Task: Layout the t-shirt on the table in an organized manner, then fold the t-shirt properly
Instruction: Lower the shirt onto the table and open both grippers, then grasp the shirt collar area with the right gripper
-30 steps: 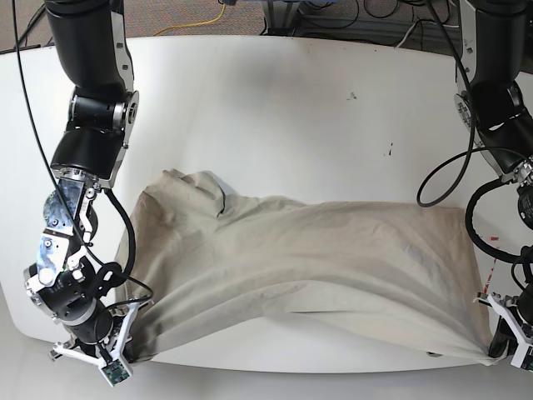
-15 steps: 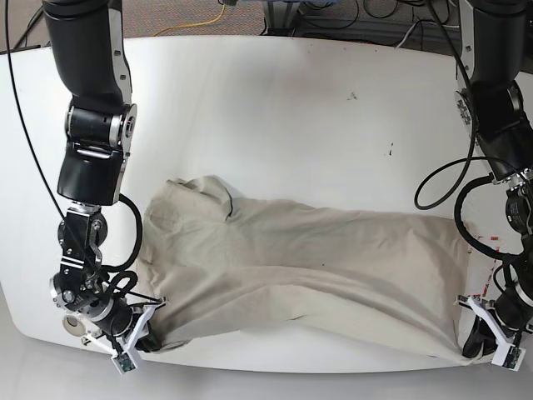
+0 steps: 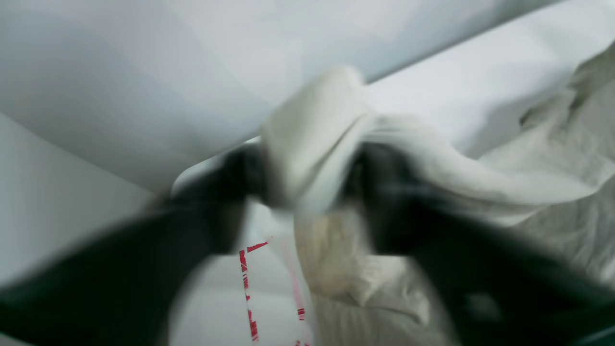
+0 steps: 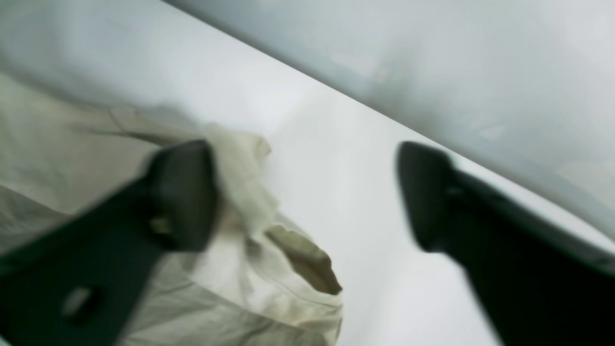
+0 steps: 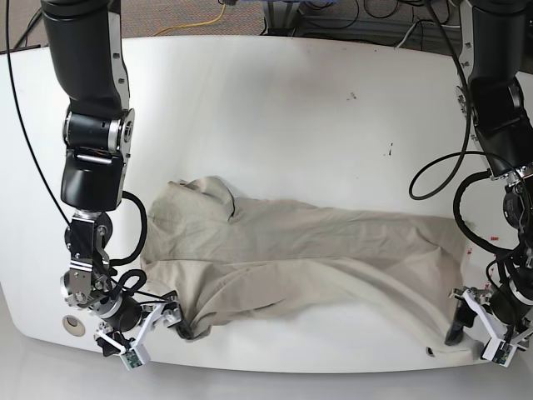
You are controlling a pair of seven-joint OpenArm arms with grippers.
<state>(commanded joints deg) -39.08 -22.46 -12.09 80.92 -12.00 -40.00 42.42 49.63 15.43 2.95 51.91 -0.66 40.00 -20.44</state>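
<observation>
The beige t-shirt [image 5: 308, 250] lies wrinkled across the near half of the white table [image 5: 275, 108], collar end at the left. At its near left corner my right gripper [image 5: 171, 321] stands open. The right wrist view shows that gripper [image 4: 307, 197] with its fingers wide apart; one finger [image 4: 182, 192] rests against a bunched shirt corner [image 4: 250, 278]. My left gripper [image 5: 460, 327] is at the shirt's near right corner. In the blurred left wrist view its fingers are apart around a raised fold of the t-shirt [image 3: 552, 158].
Red tape marks [image 3: 247, 269] lie on the table under the left gripper and show by the right edge [image 5: 491, 242]. A round grommet hole [image 5: 73, 323] sits near the front left corner. Both grippers are close to the table's front edge. Cables hang behind the table.
The shirt has sunk from being stretched taut between the grippers and slid back from the front edge. The right gripper has opened and let go of its corner. Both grippers moved inward.
</observation>
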